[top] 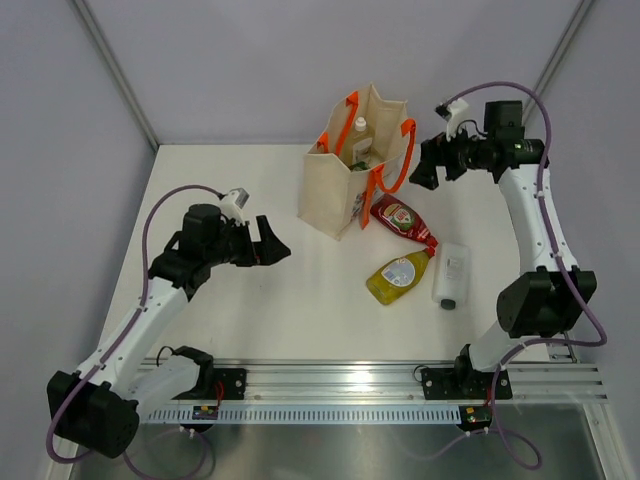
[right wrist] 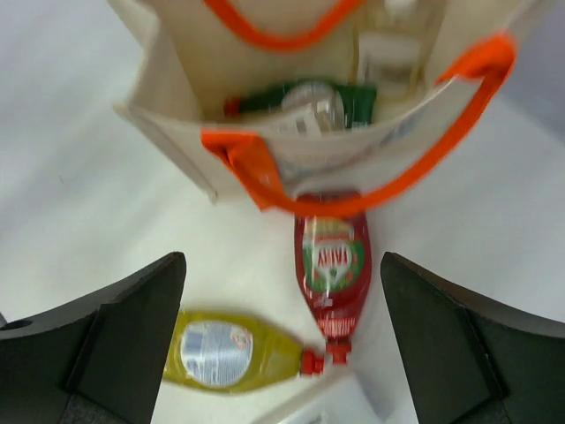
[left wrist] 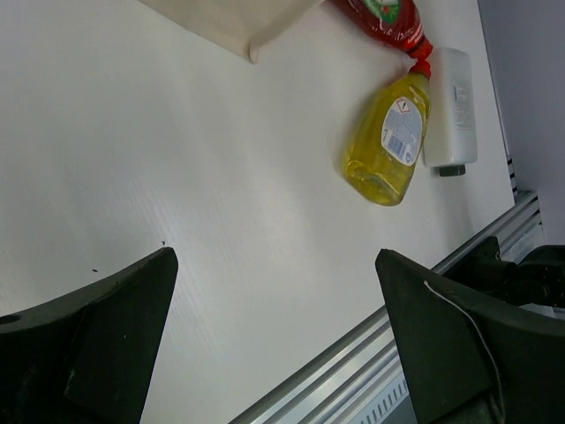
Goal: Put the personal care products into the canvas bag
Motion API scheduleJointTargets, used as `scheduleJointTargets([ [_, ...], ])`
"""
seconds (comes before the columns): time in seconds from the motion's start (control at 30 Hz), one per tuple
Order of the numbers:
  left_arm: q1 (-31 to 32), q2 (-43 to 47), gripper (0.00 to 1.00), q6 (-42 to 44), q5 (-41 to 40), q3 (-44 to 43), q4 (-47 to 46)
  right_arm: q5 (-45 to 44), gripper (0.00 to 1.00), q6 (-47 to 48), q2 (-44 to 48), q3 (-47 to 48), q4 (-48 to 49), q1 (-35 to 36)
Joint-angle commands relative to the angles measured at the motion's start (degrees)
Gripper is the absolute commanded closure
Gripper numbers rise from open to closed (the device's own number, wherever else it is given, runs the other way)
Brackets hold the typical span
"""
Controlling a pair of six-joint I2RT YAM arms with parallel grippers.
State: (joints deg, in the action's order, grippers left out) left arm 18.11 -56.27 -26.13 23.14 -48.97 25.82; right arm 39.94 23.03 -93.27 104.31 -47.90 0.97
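Starting at the near edge and counting two arm bases bolted to one aluminium rail (top: 350,378). Moving up the white table (top: 220,320) and finding the left gripper (top: 277,243) hovering over bare surface, jaws spread wide, grasping nothing, well apart from every bottle. Counting three bottles lying on their sides outside the bag, right of centre: one yellow bottle (top: 398,276) with a red cap, one white bottle (top: 452,274) with a dark cap just beside it, and, slightly farther back, one red bottle (top: 402,220), its cap pointing toward the yellow one's cap and touching it or nearly so. Noting the red bottle's base lying close against the foot of the canvas bag (top: 328,190), standing upright at mid-table with two orange handles (top: 352,118) and a small print low on one side, too small for reading. Looking into the bag's open mouth and counting one green bottle (right wrist: 300,95) with a red cap lying inside and one clear bottle (top: 360,133) with a white cap standing beside it; failing to make out any further one below. Reading, tentatively, "Fairy" on the red bottle's label in the blurred right wrist view; making out only a barcode on the yellow bottle's white sticker, and unreadable small print on the white bottle. Ending farthest back, before the grey walls (top: 60,120), with the right gripper (top: 420,165) hanging just beside the bag's right handle, jaws fully parted, holding nothing.
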Motion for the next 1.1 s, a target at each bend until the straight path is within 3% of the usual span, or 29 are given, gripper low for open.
scheduleJointTargets([
  [0.0, 1.0, 0.6, 0.01, -0.5, -0.4, 3.8, -6.6, -8.4, 0.0, 8.5, -2.5, -10.4, -8.2, 0.3],
  [0.07, 1.1, 0.5, 0.01, -1.2, 0.2, 4.9, -8.3, -17.6, 0.01, 9.4, -3.6, -12.7, -5.8, 1.0],
  [0.3, 1.4, -1.4, 0.01, -1.3, 0.2, 4.5, -9.0, -22.0, 0.0, 17.3, -11.6, -13.8, -2.4, 3.3],
  [0.47, 1.5, -0.5, 0.01, -2.3, -0.4, 5.5, -9.0, -32.6, 0.0, 13.2, -19.2, -10.7, 2.0, 8.3],
  [0.8, 1.6, 5.5, 0.01, -6.2, -2.1, 11.5, -9.9, -29.3, 0.0, 10.6, -28.3, -5.2, 0.0, 9.7],
  [1.07, 1.7, 3.5, 0.01, -5.8, -1.8, 8.8, -9.7, -33.1, 0.03, 12.1, -36.4, 4.7, -4.7, 12.6],
])
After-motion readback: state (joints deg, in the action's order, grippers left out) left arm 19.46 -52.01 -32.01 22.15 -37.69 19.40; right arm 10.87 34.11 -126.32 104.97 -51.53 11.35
